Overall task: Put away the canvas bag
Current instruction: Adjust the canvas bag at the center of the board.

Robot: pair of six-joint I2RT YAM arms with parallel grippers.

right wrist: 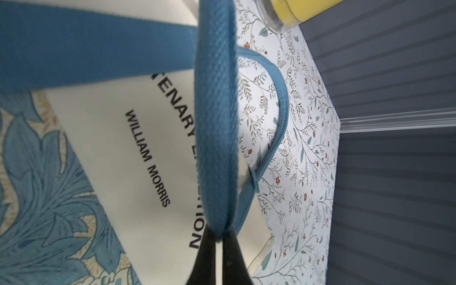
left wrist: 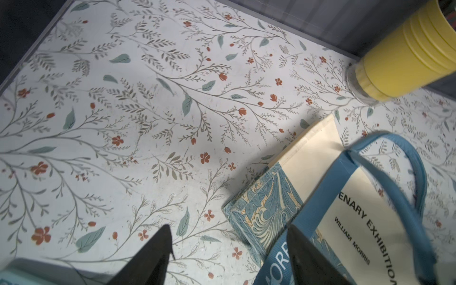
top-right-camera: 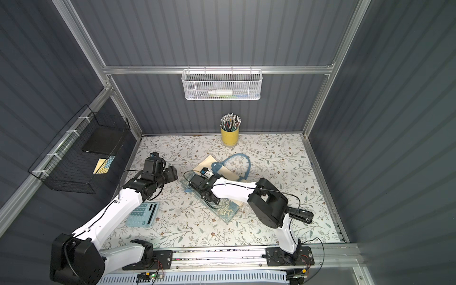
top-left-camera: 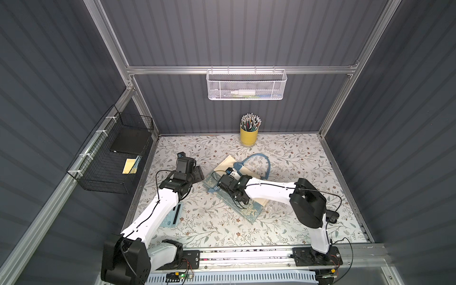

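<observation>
The canvas bag (top-left-camera: pixel 228 164) is seen lying flat and slanted near the middle of the floral tabletop (top-left-camera: pixel 296 158), its blue-and-gold band turned toward the near left and its cream mouth toward the far side. One light-blue strap handle (right wrist: pixel 217 123) is pinched between the pressed-together fingers of the right hand (right wrist: pixel 218 237) and is drawn up off the cream panel, while the other strap is left in a loop on the tabletop at the bag's far right. The left hand (left wrist: pixel 229 227) is held just left of the bag with its fingers spread, and nothing is gripped by it. A yellow cup (top-left-camera: pixel 249 138) of pencils is stood beyond the bag at the far edge. A calculator (top-right-camera: pixel 143 214) is partly covered by the left arm at the near left. A black wire basket (top-left-camera: pixel 111 160) is hung on the left wall and a white mesh basket (top-left-camera: pixel 246 85) on the far wall.
</observation>
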